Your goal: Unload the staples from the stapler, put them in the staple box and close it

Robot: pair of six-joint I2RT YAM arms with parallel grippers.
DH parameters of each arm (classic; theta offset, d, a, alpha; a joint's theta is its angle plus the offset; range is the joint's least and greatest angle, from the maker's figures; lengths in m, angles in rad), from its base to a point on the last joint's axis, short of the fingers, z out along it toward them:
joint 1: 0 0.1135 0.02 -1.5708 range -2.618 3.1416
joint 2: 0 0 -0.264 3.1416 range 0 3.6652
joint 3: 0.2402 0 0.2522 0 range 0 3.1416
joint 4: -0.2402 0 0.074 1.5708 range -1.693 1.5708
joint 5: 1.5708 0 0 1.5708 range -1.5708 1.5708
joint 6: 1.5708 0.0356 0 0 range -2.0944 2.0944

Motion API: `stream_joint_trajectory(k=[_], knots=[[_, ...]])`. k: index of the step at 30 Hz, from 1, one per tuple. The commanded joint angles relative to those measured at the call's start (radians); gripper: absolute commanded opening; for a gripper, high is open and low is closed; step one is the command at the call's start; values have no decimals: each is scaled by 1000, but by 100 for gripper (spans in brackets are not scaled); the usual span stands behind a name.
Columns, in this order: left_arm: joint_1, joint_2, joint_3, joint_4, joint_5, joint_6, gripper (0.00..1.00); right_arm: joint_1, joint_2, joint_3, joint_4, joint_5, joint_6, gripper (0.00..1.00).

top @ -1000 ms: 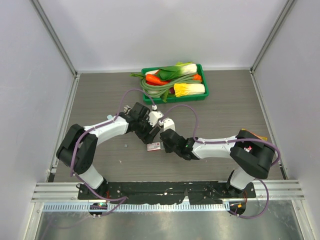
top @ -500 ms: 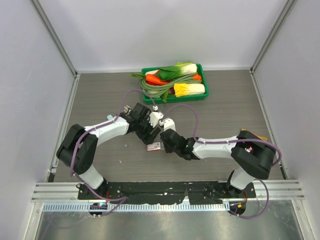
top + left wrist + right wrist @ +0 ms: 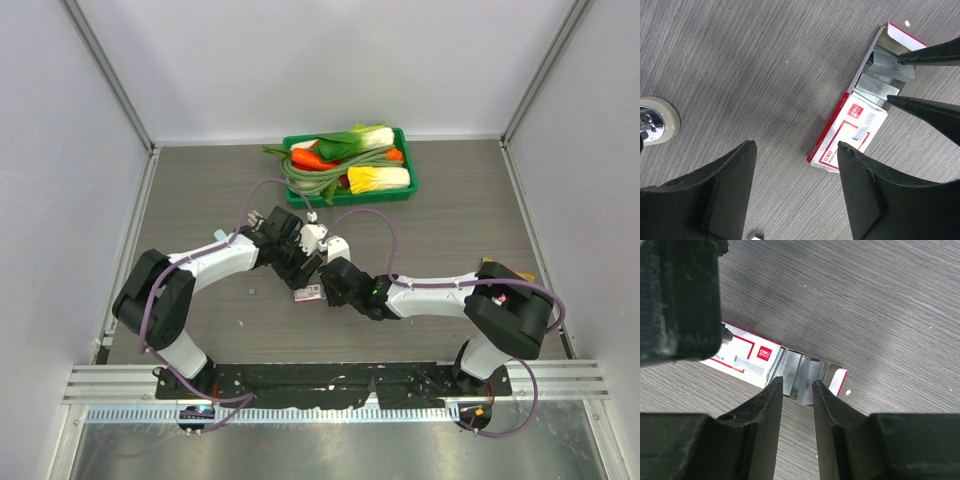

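Right claw [image 3: 796,385] tips straddle staples [image 3: 801,368] — box [image 3: 744,358] open.

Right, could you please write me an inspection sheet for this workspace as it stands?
Surface: grey wood-grain table, a few pale specks.
Job's things: stapler not made out in any view; small grey piece lies loose, perhaps a staple strip.
Clutter: white-and-red staple box, one end open, staple strips showing; green tray of vegetables at the far edge; round white-rimmed object, cut off by the left wrist view.
Claws: left claw open, empty, above the box; right claw tips either side of the strips, grip cannot be told.
Cables: purple cables loop over both arms.
Surroundings: pale walls.
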Motion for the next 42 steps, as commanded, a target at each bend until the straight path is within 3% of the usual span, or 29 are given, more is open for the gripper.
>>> stream_joint_trajectory(k=[1, 17, 42], knots=[[-6, -40, -6, 31, -8, 11, 69, 7, -37, 11, 24, 17, 10, 36], [-9, -43, -9, 29, -11, 13, 69, 5, -133, -33, -5, 83, 17, 1], [-18, -38, -14, 29, -17, 28, 69, 5, -39, -39, 48, -9, 37, 1]])
